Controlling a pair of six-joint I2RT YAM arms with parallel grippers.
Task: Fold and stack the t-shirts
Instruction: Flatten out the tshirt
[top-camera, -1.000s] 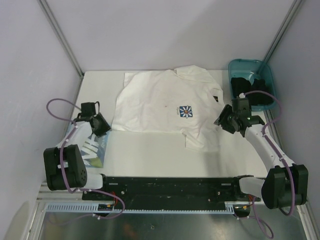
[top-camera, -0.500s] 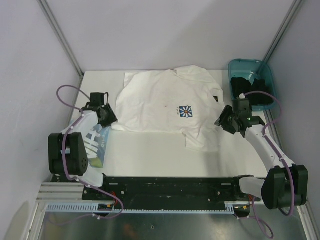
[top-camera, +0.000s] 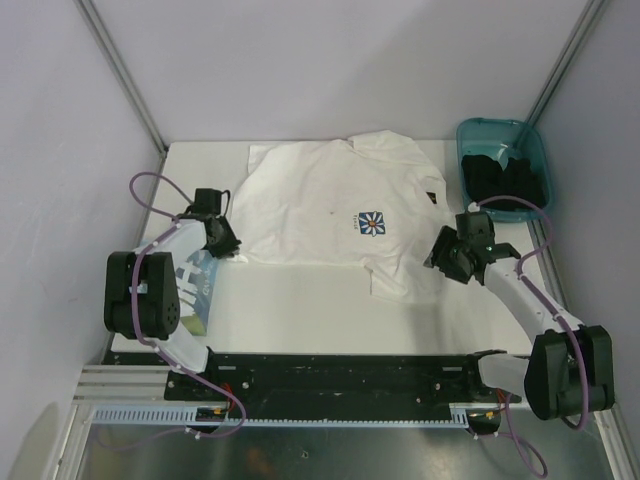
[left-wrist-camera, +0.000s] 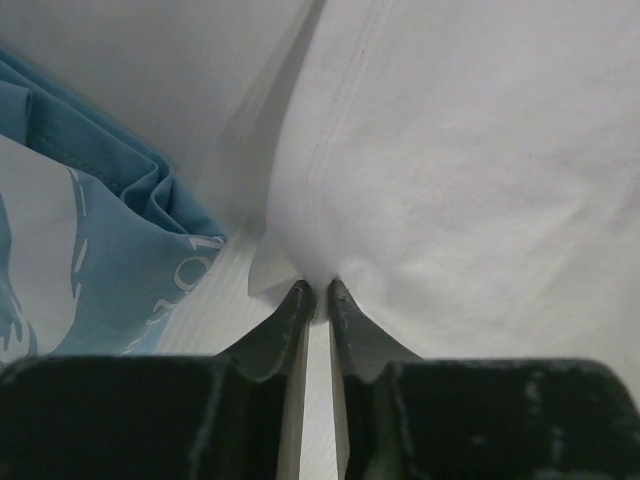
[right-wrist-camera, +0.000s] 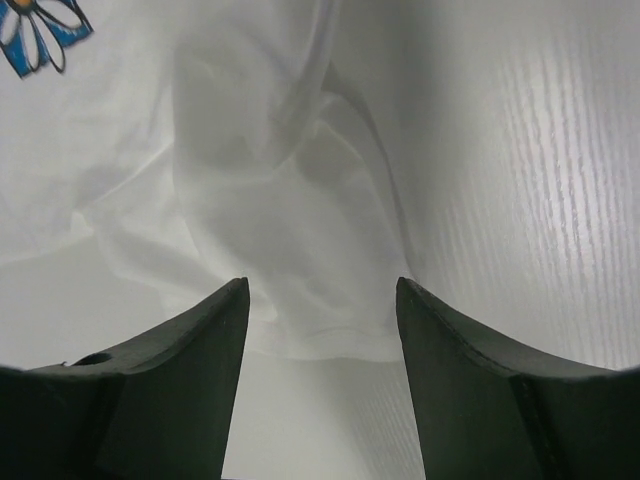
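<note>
On the table (top-camera: 300, 315), white daisy t-shirt (top-camera: 320, 210) in left end effector (left-wrist-camera: 318, 292) pinch, right end effector (right-wrist-camera: 322, 288) spread.

Soft, even white light from above fills the overhead view, which is sharp. The white desk (top-camera: 300, 310) and t-shirt (top-camera: 320, 210) are bright, with only a faint grey shadow under the shirt's near hem. Close up, the dark left gripper (left-wrist-camera: 318, 292) and right gripper (right-wrist-camera: 320, 290) are blurred and underlit. The desk's grain carries a mild sheen on the right side of the right wrist view.
</note>
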